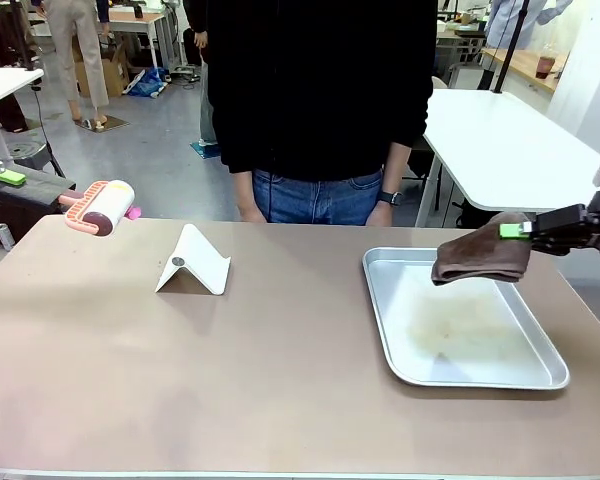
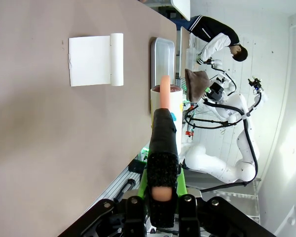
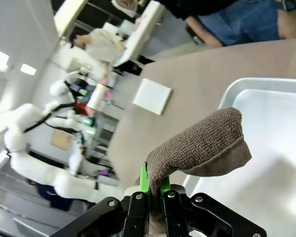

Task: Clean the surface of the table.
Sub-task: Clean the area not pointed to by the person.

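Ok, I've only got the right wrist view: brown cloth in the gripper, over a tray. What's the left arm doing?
Observer: The left gripper is shut on the pink handle of a lint roller, near the table's far left corner.
Operator: Is that white square lying flat?
Observer: No, the white card stands folded like a tent, left of the metal tray.
Operator: Tray clean?
Observer: A faint brownish smear marks its floor.
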